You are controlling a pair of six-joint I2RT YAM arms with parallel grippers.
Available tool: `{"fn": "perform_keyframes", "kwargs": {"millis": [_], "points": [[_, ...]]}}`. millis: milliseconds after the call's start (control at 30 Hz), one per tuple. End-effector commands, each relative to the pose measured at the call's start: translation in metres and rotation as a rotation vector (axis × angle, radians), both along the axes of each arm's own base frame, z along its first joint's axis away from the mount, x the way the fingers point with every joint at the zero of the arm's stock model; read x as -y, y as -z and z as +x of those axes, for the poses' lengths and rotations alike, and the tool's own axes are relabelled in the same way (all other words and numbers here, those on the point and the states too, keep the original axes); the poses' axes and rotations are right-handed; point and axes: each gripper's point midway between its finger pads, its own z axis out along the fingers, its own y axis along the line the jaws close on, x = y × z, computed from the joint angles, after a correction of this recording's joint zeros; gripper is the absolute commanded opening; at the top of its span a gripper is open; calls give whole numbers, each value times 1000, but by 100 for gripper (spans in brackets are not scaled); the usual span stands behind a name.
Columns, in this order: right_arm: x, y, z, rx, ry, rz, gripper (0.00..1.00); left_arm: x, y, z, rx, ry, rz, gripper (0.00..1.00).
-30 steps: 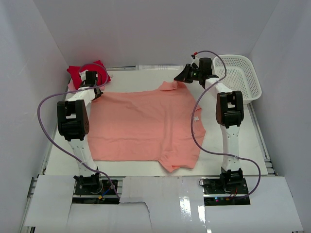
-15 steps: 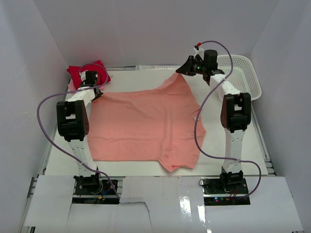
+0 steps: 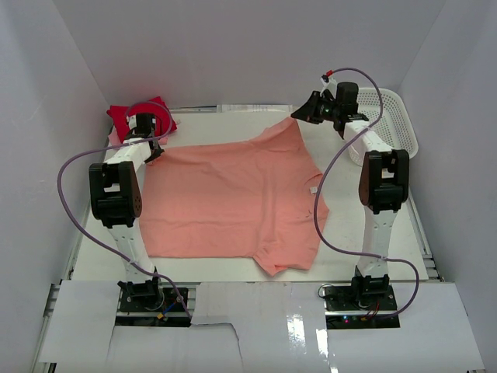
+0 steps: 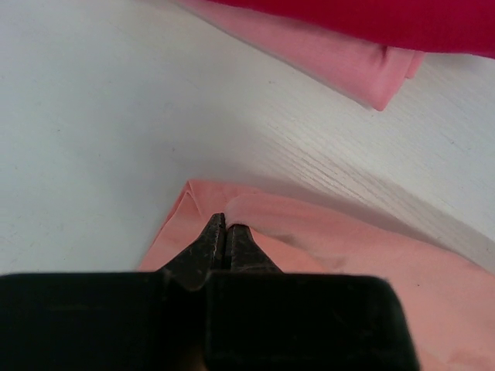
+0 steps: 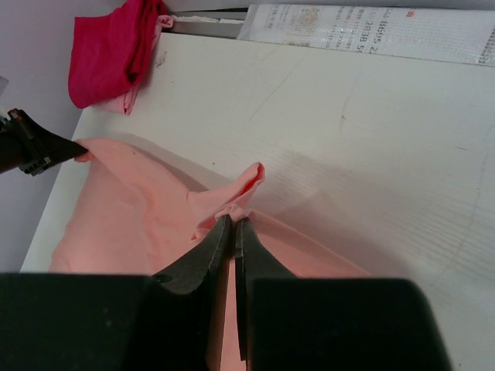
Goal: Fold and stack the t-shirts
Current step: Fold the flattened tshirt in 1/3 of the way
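Top external | left gripper (image 3: 154, 150) closed on salmon-pink t-shirt (image 3: 233, 194) corner | right gripper (image 3: 296, 116) likewise

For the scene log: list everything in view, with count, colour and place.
salmon-pink t-shirt: 1, salmon-pink, spread over the table's middle
red t-shirt: 1, bright red, folded in the far-left corner
pale pink t-shirt: 1, pale pink, under the red t-shirt
basket: 1, white lattice, far-right corner
table: 1, white
left gripper: 1, black, shut on the salmon-pink t-shirt's far-left corner
right gripper: 1, black, shut on its far-right corner, raised
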Motion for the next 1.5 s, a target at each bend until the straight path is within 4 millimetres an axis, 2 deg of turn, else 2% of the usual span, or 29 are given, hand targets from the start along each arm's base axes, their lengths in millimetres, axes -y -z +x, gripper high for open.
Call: {"fn": "perform_keyframes", "kwargs": {"millis": [0, 433, 900, 1133, 1467], "points": [[1, -51, -5, 123, -8, 17, 8, -3, -40, 5, 65, -1, 20, 0], [18, -58, -16, 134, 15, 38, 8, -3, -43, 2, 45, 1, 24, 0], [31, -74, -25, 159, 28, 59, 8, 2, -48, 19, 11, 49, 11, 0], [30, -75, -33, 164, 25, 61, 8, -1, -43, 11, -21, 50, 25, 0], [33, -80, -55, 177, 26, 52, 8, 1, -39, 1, -39, 44, 15, 0]]}}
